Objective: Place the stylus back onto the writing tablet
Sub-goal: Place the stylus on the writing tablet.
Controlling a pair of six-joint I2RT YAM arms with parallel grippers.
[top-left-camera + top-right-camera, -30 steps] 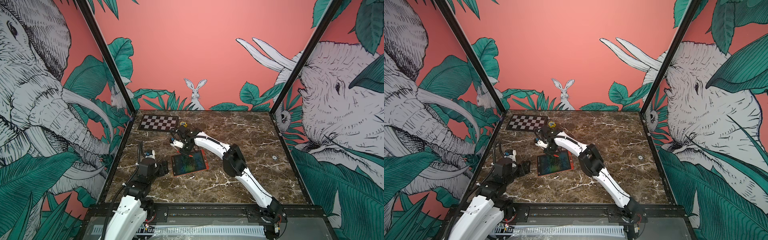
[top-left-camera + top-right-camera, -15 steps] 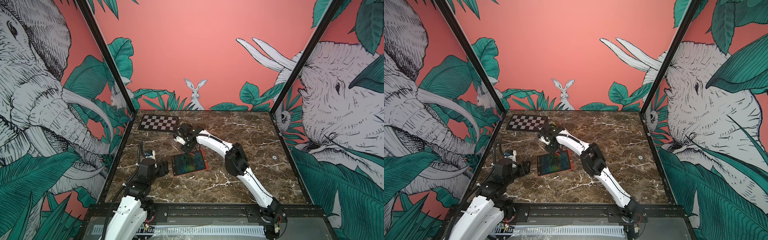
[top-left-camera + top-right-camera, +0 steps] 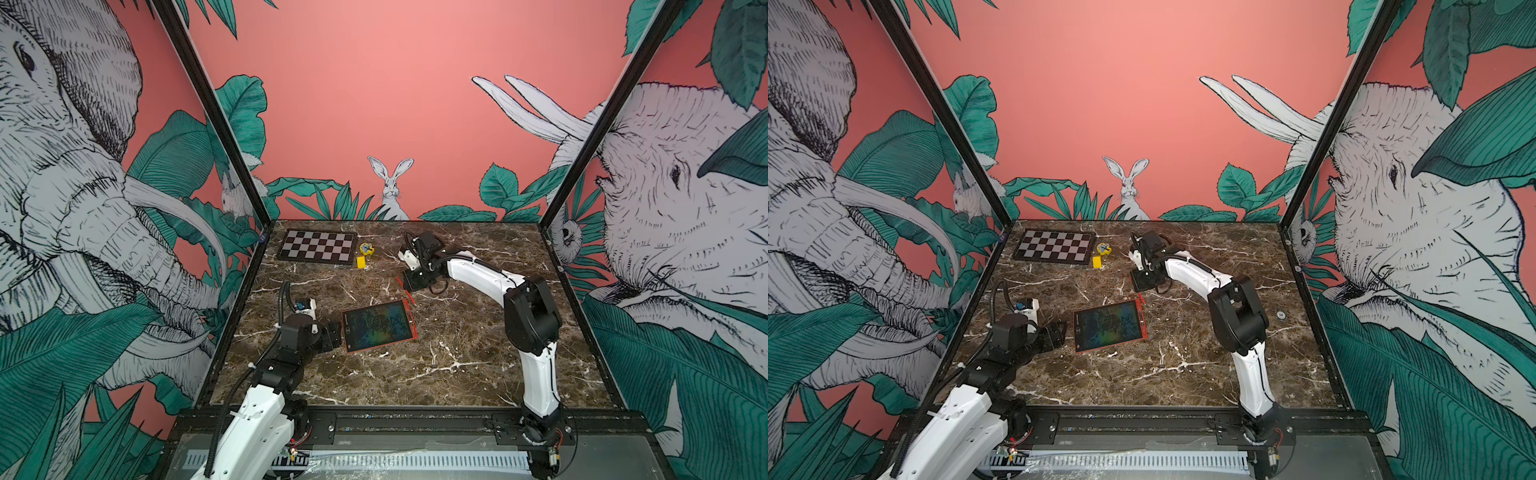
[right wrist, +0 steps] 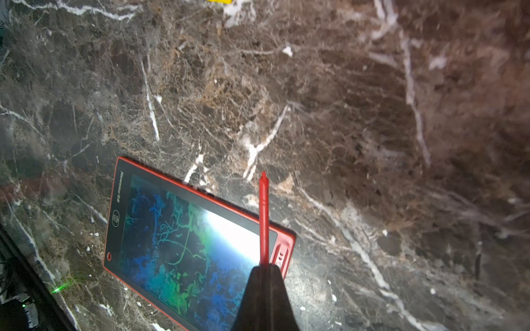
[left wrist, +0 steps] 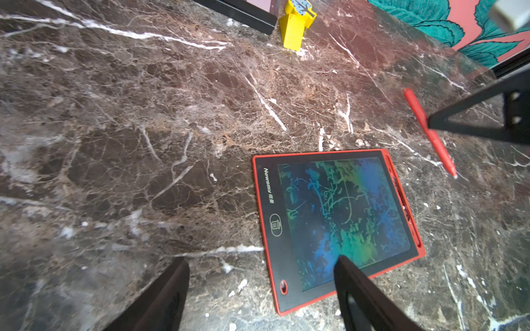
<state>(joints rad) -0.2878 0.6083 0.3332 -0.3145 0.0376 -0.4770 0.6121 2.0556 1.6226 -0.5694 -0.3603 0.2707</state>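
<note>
Setting: brown marble tabletop, walled by elephant-and-leaf murals.
Top view: right tool pinches the stylus just beyond the far right corner of the writing tablet; left tool sits beside the opposite short edge.
Left wrist: left tool spread, empty; stylus slants roughly parallel to the tablet's groove, apart from it.
Right wrist: thin, straight red stick juts from jaws pressed together, pointed end leading, crossing the tablet's corner in this view; its height above cannot be told.
Next move, judged: right arm draws it toward the robot, along the groove.
</note>
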